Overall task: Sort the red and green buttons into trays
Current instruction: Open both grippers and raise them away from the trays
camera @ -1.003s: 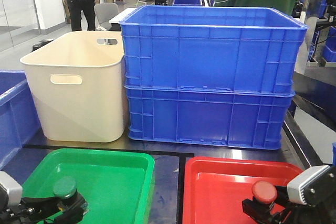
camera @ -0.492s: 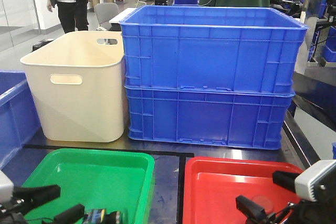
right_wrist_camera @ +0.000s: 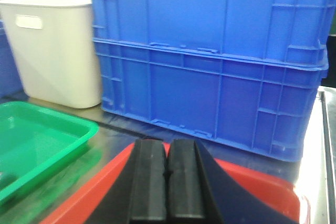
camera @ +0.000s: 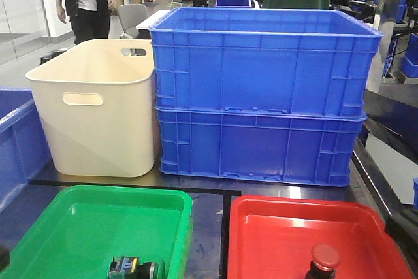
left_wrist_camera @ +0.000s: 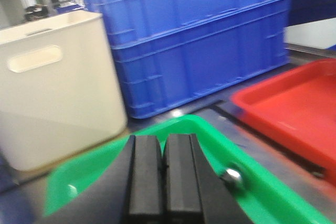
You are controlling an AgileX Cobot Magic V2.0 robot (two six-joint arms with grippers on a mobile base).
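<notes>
Both of my arms have pulled back to the edges of the front view since half a second ago, and the two buttons now sit alone in their trays. My left gripper shows its pads pressed flat together with nothing between them; my right gripper is clenched the same way, empty.

The sort looks done to me, so the risks I judge are small ones. The green button lies toppled on its side near the front edge of the green tray, and a round cap on glossy plastic could roll if my left arm brushes the rim while retreating. The red button stands upright in the red tray; a knock from my right arm could tip it.

Largest to smallest: two stacked blue crates, rigid ribbed plastic with square walls; a cream bin, smooth, rounded, with slot handles; the two shallow trays, shiny with rounded corners; then the buttons, domed mushroom caps on dark blocky bodies, the green one showing what look like metal terminals.
</notes>
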